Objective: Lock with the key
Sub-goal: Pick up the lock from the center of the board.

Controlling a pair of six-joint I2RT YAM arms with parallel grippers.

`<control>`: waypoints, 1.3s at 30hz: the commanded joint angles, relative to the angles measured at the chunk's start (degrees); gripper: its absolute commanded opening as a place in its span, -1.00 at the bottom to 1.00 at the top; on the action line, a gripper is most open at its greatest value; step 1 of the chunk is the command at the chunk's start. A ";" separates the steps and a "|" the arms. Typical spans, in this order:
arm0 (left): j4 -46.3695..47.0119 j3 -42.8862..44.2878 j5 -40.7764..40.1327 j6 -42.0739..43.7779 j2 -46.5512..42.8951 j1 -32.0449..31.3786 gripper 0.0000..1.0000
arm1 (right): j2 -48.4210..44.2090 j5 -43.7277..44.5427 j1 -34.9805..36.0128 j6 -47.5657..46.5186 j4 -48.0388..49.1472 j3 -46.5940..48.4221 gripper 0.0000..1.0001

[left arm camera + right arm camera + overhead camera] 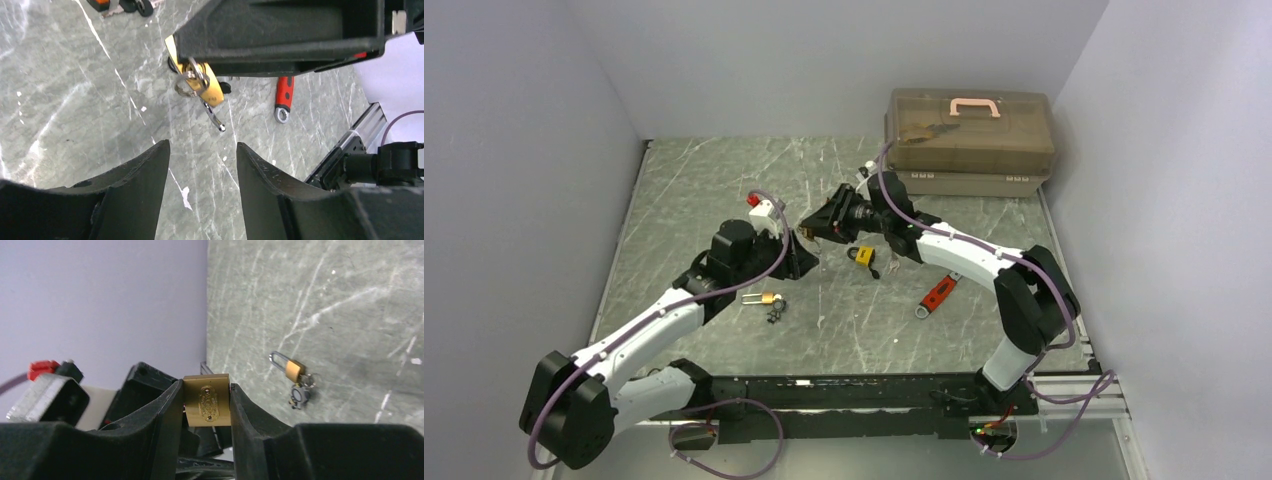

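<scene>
Brass padlock (206, 406), key ring (190, 82) dangling, clenched in right fingers (160, 430), left fingers (135, 190) released

No lettering is legible, even on the brass padlock (206, 407).

Setting: robotics lab test cell. Indicators: plain walls (524, 150) enclose a scratched stone-pattern table (704, 180) on three sides. Two arms, left (639, 335) and right (984, 260), stand on a black frame (864, 392) at the near edge, with exposed cables (759, 420). A toolbox (969, 140) and a wrench (938, 293) lie on the table.
</scene>
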 commanded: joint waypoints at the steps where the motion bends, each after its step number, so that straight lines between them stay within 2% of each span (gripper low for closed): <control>1: 6.20 -0.73 -6.34 2.46 -3.24 -1.75 0.13 | -3.39 2.40 -0.18 7.58 6.73 0.15 -0.96; 10: 8.31 -0.19 -12.95 3.85 -2.40 -4.40 -0.02 | -3.30 4.94 0.94 11.47 7.44 1.18 -0.97; 23: 10.79 -0.04 -15.22 3.42 -0.75 -5.36 -0.25 | -3.54 6.99 1.73 13.50 8.39 1.29 -0.99; 27: 10.02 0.45 -15.62 3.34 -0.44 -5.34 -0.49 | -3.82 7.53 1.97 13.58 8.61 1.05 -0.99; 31: 8.76 1.09 -17.62 3.71 -1.31 -5.37 -0.90 | -4.28 7.62 2.05 12.86 8.35 0.74 -0.99; 32: 7.44 1.93 -18.04 4.09 -1.62 -5.40 -1.00 | -4.58 7.77 2.06 12.59 8.38 0.37 -0.94; 34: 4.15 3.87 -17.80 5.77 -2.78 -5.44 -1.00 | -5.58 8.32 2.05 11.55 8.11 -0.49 -0.78; 36: 0.64 6.35 -16.50 8.72 -3.68 -5.36 -1.00 | -6.54 8.63 1.95 9.83 7.49 -1.18 -0.45; 39: -11.62 13.03 -13.20 14.24 -4.14 -5.36 -1.00 | -8.60 9.83 1.31 5.92 5.48 -2.17 0.04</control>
